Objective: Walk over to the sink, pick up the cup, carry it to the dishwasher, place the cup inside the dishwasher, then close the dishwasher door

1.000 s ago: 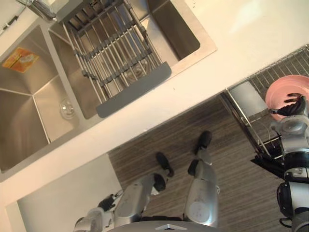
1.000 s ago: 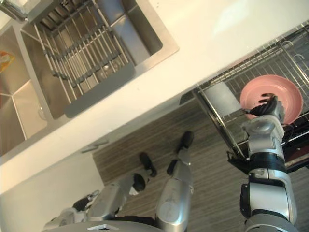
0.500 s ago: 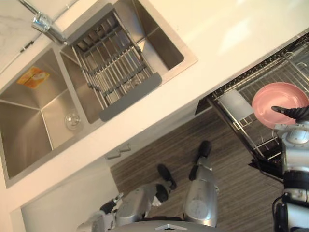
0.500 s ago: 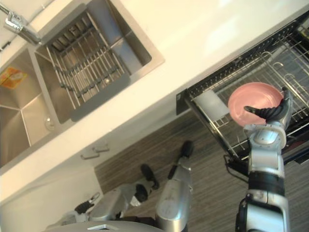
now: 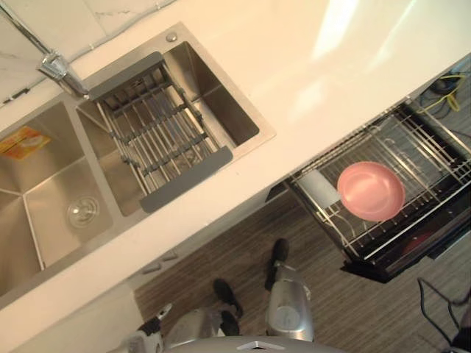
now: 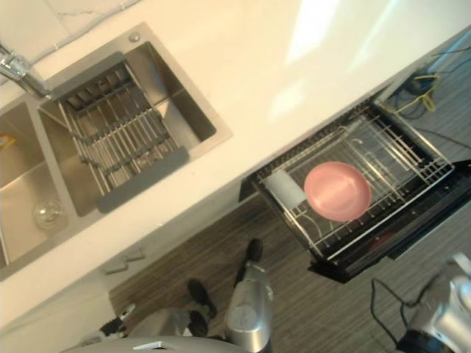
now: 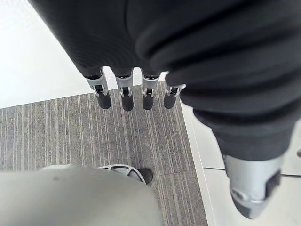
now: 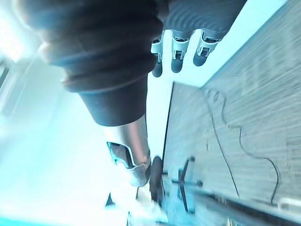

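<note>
A pink dish [image 5: 371, 191] lies in the pulled-out dishwasher rack [image 5: 430, 158].

L hand [image 7: 146, 92] hangs & R hand [image 8: 177, 54] is held level, fingers [image 7: 104, 96] straight

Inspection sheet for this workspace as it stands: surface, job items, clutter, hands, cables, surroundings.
Surface: pale countertop with a double sink set into it.
Job's things: pink dish lies in the pulled-out dishwasher rack; dishwasher door open.
Clutter: slatted drain rack across one sink basin; orange item in the other basin; white block in the dishwasher rack near the dish.
Hands: left hand open, empty, above the floor; right hand open, empty.
Cables: yellow and black cables on the floor past the dishwasher.
Surroundings: faucet behind the sink; grey striped floor.
</note>
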### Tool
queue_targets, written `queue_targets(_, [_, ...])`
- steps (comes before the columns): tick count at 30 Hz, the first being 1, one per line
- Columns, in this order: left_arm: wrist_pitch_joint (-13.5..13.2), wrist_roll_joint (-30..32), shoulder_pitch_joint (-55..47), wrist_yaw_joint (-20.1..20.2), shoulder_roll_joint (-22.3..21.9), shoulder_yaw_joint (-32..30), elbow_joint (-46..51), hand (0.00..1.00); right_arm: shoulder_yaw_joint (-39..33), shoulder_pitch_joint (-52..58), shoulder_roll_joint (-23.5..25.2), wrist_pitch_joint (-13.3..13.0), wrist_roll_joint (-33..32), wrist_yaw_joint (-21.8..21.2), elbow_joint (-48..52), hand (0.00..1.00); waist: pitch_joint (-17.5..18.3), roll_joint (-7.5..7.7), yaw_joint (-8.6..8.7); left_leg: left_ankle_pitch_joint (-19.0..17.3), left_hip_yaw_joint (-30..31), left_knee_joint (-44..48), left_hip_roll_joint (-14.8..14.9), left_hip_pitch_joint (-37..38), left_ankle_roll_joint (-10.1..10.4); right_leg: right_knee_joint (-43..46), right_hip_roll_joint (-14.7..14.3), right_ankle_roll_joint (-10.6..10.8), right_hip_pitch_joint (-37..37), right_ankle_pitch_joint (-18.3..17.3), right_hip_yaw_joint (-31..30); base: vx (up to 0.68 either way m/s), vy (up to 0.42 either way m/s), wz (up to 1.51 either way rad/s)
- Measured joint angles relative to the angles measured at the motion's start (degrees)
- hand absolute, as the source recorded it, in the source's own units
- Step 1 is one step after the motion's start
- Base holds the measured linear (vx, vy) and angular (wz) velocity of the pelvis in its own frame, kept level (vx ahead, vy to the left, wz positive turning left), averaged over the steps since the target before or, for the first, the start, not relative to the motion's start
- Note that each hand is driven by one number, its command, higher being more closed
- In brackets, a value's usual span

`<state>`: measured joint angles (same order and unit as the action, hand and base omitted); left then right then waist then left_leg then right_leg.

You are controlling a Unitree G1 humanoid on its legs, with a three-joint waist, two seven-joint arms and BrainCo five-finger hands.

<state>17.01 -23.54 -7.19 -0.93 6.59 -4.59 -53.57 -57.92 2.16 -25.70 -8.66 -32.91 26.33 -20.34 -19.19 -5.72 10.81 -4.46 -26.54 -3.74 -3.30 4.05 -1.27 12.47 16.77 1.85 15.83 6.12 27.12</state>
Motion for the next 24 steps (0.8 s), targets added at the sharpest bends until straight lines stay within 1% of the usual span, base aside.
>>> queue_targets(1, [-0.18, -0.53, -0.28, -0.06, -0.15, -0.38, 0.02, 0.00, -1.08, 1.30, 2.37, -2.02, -3.08, -0.32, -2.60, 0.00, 0.29, 0.07, 0.14, 0.01, 0.05, -0.53, -0.01, 0.35, 0.09, 0.56, 0.08, 0.12, 0.01, -0.52, 0.03, 0.05, -0.001, 0.01])
queue_targets(2, [-0.22, -1.11, -0.37, -0.07, -0.32, -0.85, 0.02, 0.00, -1.39, 2.71, 5.10, -3.51, -6.38, -2.12, -4.64, 0.00, 0.49, 0.06, 0.09, -0.07, 0.11, -0.57, 0.00, 0.53, 0.23, 1.15, 0.26, 0.20, 0.01, -0.98, 0.06, 0.07, -0.007, 0.02])
queue_targets(3, [-0.22, -1.13, -0.37, -0.07, -0.58, -1.59, 0.03, 0.00, -1.17, 3.17, 6.36, -3.97, -7.81, -3.16, -5.57, 0.00, 0.50, 0.06, 0.06, -0.10, 0.12, -0.59, -0.01, 0.68, 0.27, 1.50, 0.39, 0.28, 0.01, -1.19, 0.06, 0.06, -0.011, 0.04])
queue_targets(4, [-0.23, -1.14, -0.37, -0.10, -0.96, -2.47, 0.09, 0.00, -0.56, 3.85, 8.99, -4.02, -10.34, -5.29, -6.32, 0.00, 0.52, 0.01, -0.02, -0.15, 0.19, -0.61, -0.07, 0.88, 0.35, 2.32, 0.79, 0.42, 0.04, -1.74, 0.13, 0.05, -0.016, 0.07])
queue_targets(5, [-0.24, -1.14, -0.37, -0.11, -1.07, -2.59, 0.12, 0.00, 0.16, 4.18, 10.44, -4.02, -11.72, -6.88, -6.83, 0.00, 0.58, -0.08, -0.09, -0.19, 0.36, -0.64, -0.08, 0.94, 0.42, 2.84, 1.03, 0.42, 0.05, -2.09, 0.25, 0.03, -0.020, 0.12])
queue_targets(7, [-0.27, -1.09, -0.35, -0.08, -1.62, -2.89, 0.49, 0.00, 3.50, 4.41, 14.63, -4.00, -16.16, -11.98, -8.52, 0.00, 0.94, -0.52, -1.17, -0.60, 0.78, -0.92, -0.09, 0.95, 1.05, 4.24, 1.71, 0.48, 0.23, -3.08, 0.81, 0.03, -0.024, 0.17])
queue_targets(8, [-0.31, -1.02, -0.35, -0.04, -2.02, -3.42, 0.69, 0.00, 4.31, 4.34, 15.40, -3.94, -17.28, -13.35, -8.90, 0.00, 1.04, -0.68, -1.53, -0.62, 0.86, -0.92, -0.09, 0.91, 1.10, 4.58, 1.97, 0.51, 0.22, -3.35, 1.12, 0.04, -0.020, 0.27])
queue_targets(9, [-0.76, -0.94, -0.35, 0.08, -2.88, -4.35, 0.91, 0.00, 6.22, 4.27, 16.34, -3.94, -19.31, -15.47, -9.88, 0.00, 1.44, -1.21, -2.37, -0.62, 0.60, -0.94, 0.04, 0.80, 1.25, 5.31, 2.64, 0.51, 0.17, -3.93, 1.90, 0.03, -0.014, 0.36])
queue_targets(10, [-1.03, -0.89, -0.32, 0.12, -3.42, -4.36, 1.18, 0.00, 7.72, 4.28, 16.80, -3.84, -20.83, -16.52, -10.12, 0.00, 1.56, -1.32, -3.00, -0.49, -0.77, -0.94, 0.28, 0.78, 1.64, 6.10, 3.34, 0.61, 0.18, -4.38, 2.49, 0.07, -0.021, 0.57])
queue_targets(11, [-1.57, -0.86, -0.30, 0.11, -4.23, -4.34, 1.22, 0.00, 10.90, 3.75, 17.31, -3.73, -21.96, -18.58, -10.10, 0.00, 1.98, -1.96, -3.65, -0.03, -1.98, -0.92, 0.31, 0.72, 2.03, 7.46, 4.73, 0.88, 0.12, -5.08, 3.61, 0.06, -0.019, 0.50])
queue_targets(12, [-1.87, -0.86, -0.29, 0.11, -4.48, -4.32, 1.23, 0.00, 12.58, 3.37, 17.44, -3.74, -21.94, -19.06, -10.10, 0.00, 2.13, -2.20, -4.06, 0.23, -1.89, -0.92, 0.17, 0.67, 1.95, 7.97, 5.15, 0.96, 0.12, -5.28, 3.82, 0.07, -0.019, 0.42])
queue_targets(13, [-2.10, -0.85, -0.31, 0.11, -4.78, -4.24, 1.30, 0.00, 12.85, 3.23, 18.24, -4.91, -21.88, -18.90, -10.14, 0.00, 2.23, -2.35, -4.72, 0.70, -1.76, -0.82, 0.00, 0.65, 1.53, 8.45, 5.61, 1.02, 0.11, -5.51, 4.10, 0.05, -0.004, 0.32])
queue_targets(14, [-2.18, -0.85, -0.38, 0.14, -4.73, -4.25, 1.28, 0.00, 16.15, 3.51, 18.48, -5.49, -21.76, -19.58, -9.60, 0.00, 2.45, -2.40, -4.69, 1.08, -1.62, -0.61, -0.09, 0.21, 1.49, 8.72, 6.24, 1.01, -0.02, -5.57, 5.06, 0.05, 0.001, 0.29])
queue_targets(15, [-2.22, -0.85, -0.37, 0.15, -4.74, -4.24, 1.30, 0.00, 17.56, 3.36, 18.35, -5.83, -21.66, -19.59, -9.59, 0.00, 2.76, -2.63, -4.70, 1.23, -1.62, -0.61, -0.13, 0.06, 1.61, 8.73, 6.40, 1.02, -0.02, -5.57, 5.27, 0.04, 0.001, 0.27])
queue_targets(17, [-2.59, -0.84, -0.36, 0.15, -4.33, -3.95, 1.31, 0.00, 20.83, 2.89, 17.91, -6.26, -21.16, -19.38, -9.67, 0.00, 2.93, -2.02, -4.98, 1.52, -0.83, -0.62, -0.15, -0.43, 1.63, 8.91, 6.82, 0.97, -0.06, -5.67, 6.27, 0.02, -0.018, 0.18])
queue_targets(19, [-2.89, -0.71, -0.33, 0.19, -4.30, -3.73, 1.36, 0.00, 22.46, 2.81, 17.72, -6.67, -20.74, -19.23, -9.66, 0.00, 3.04, -2.08, -5.30, 1.62, 0.05, -0.69, -0.18, -0.91, 1.78, 9.00, 7.11, 0.94, -0.15, -5.78, 7.00, 0.00, -0.030, 0.25])
queue_targets(20, [-3.41, -0.39, -0.31, 0.29, -4.25, -3.61, 1.69, 0.00, 24.15, 2.53, 17.25, -7.81, -20.70, -18.75, -9.60, 0.00, 3.05, -2.09, -5.92, 1.90, 0.87, -0.97, -0.18, -1.24, 1.96, 9.18, 7.41, 0.82, -0.29, -5.89, 7.82, -0.01, -0.021, 0.25])
queue_targets(21, [-3.50, -0.31, -0.32, 0.29, -4.22, -3.51, 1.73, 0.00, 24.40, 2.46, 17.24, -7.96, -20.70, -18.63, -9.60, 0.00, 3.06, -2.10, -5.96, 1.95, 1.14, -0.97, -0.18, -1.30, 1.97, 9.23, 7.48, 0.82, -0.37, -5.93, 8.03, -0.01, -0.029, 0.32])
queue_targets(23, [-4.28, 0.12, -0.31, 0.39, -3.25, -1.42, 1.92, 0.00, 26.33, 1.46, 16.71, -9.35, -20.76, -18.14, -9.61, 0.00, 3.18, -2.24, -6.10, 2.59, 3.10, -1.00, -0.20, -1.78, 1.95, 9.82, 8.38, 0.80, -1.17, -6.33, 9.96, 0.00, -0.027, 0.40])
queue_targets(24, [-4.31, 0.12, -0.32, 0.39, -3.26, -1.39, 1.91, 0.00, 26.53, 1.39, 16.55, -9.45, -20.76, -18.17, -9.61, 0.00, 3.26, -2.26, -6.14, 2.66, 3.27, -1.00, -0.20, -1.90, 1.95, 9.84, 8.44, 0.80, -1.19, -6.33, 10.12, 0.00, -0.018, 0.35])
